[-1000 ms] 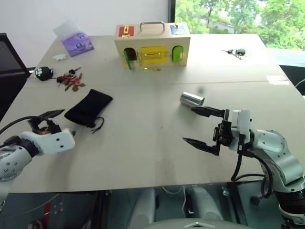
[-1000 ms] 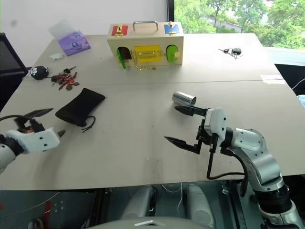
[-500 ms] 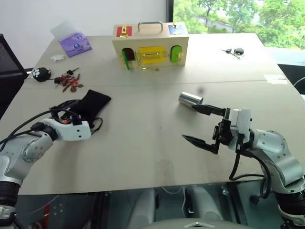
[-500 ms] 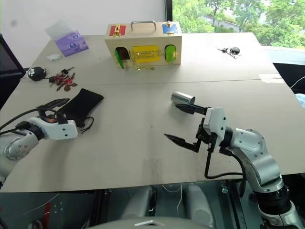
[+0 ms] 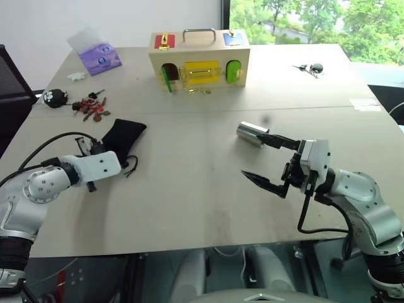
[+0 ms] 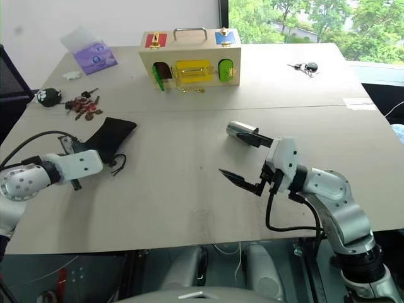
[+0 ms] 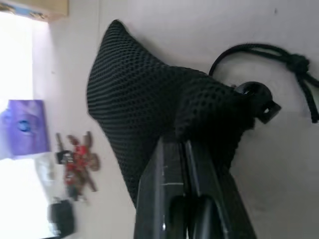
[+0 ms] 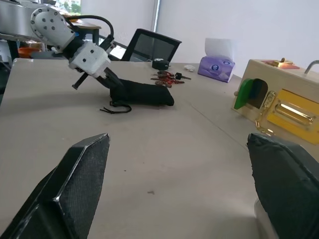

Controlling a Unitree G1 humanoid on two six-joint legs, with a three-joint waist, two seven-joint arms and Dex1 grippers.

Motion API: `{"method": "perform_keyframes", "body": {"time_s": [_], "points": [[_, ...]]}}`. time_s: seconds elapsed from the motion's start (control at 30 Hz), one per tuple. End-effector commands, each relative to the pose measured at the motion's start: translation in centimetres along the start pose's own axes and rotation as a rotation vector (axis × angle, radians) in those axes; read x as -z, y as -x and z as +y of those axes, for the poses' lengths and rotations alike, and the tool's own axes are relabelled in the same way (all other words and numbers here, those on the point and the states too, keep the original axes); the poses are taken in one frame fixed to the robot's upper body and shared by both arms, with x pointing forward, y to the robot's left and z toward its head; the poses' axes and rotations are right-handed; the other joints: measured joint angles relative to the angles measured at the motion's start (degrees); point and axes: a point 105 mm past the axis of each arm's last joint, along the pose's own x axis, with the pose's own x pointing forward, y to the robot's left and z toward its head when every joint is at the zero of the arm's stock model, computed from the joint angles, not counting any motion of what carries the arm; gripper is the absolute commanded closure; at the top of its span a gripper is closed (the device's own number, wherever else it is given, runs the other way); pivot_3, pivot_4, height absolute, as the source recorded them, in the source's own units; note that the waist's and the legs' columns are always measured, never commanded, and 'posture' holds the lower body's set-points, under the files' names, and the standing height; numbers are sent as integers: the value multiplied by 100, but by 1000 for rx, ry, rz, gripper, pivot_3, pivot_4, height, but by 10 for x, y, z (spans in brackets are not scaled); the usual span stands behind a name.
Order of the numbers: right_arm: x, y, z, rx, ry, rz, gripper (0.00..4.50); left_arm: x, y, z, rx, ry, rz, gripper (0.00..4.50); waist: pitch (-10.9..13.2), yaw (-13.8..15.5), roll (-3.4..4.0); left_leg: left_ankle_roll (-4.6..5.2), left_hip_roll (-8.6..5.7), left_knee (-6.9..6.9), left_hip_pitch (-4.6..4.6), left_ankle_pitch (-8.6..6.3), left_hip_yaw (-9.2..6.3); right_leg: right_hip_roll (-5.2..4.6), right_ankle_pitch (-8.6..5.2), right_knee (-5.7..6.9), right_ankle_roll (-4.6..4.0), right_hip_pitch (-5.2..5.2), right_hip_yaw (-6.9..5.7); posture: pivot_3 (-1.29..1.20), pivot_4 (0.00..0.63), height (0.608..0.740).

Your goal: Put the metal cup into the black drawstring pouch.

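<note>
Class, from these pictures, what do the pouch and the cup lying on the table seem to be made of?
Black drawstring pouch: soft woven mesh fabric, matte; its honeycomb weave shows. Metal cup: likely polished steel; smooth silver sides mirror the light.

We have the pouch pinched near the desk's left edge.
Our left hand [image 5: 96, 165] is closed on the black drawstring pouch [image 5: 121, 137]; the metal cup [image 5: 250, 134] lies beside our open right hand [image 5: 264, 160].

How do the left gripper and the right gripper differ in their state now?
The left gripper is shut on the black drawstring pouch; the right gripper is open and holds nothing. The left gripper points down at the table; the right gripper is nearly level, beside the metal cup. Both have black fingers.
</note>
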Motion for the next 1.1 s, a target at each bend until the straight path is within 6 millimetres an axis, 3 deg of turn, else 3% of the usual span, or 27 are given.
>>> {"method": "perform_keyframes", "body": {"time_s": [0.03, 0.17, 0.3, 0.4, 0.53, 0.73, 1.1], "points": [[-10, -2, -3, 28, 35, -13, 0, -28, 5, 5, 48, 260, -72, 4456, 0, -3, 0, 0, 0, 2, -2, 0, 0, 1, 0, 2, 0, 0, 0, 0, 150, 740], [-9, -3, -6, 45, 30, 1, 0, -63, 0, 1, 105, 408, -113, 4456, 0, 6, 0, 0, 1, 21, -6, 0, -6, 6, 0, 11, 0, 1, -1, 0, 150, 740], [-10, -2, -8, 57, 39, 2, 0, -74, -14, 0, 54, 223, -39, 4456, 0, 9, 0, 0, -2, 47, -5, 0, -7, 18, -1, 38, 0, 2, 6, 0, 150, 740], [-11, -1, -6, 56, 39, -1, 0, -65, -16, -6, 3, 117, 46, 3615, 0, -44, 1, 0, -7, 48, 8, 0, 9, 24, -1, 55, 0, -1, 27, 0, 150, 740], [-15, 4, 1, 24, 16, -26, 0, -58, -9, -9, -178, -88, 108, 1869, 1, -29, 1, 0, 5, 47, 7, 0, 8, 26, -2, 66, -2, -10, 31, 0, 150, 740], [-15, 4, 4, 10, -3, -32, 0, -46, 6, -18, -214, -219, 107, 1869, 1, 17, 0, 0, 7, 52, 6, 0, 10, 12, -2, 66, -2, -9, 31, 0, 150, 740], [-15, 4, 3, -8, -2, -31, 0, -38, -11, 2, -217, -398, 1, 1869, 1, 118, 0, 0, 4, 59, 5, 0, 9, 14, -2, 69, -2, -7, 25, 0, 150, 740]]}}
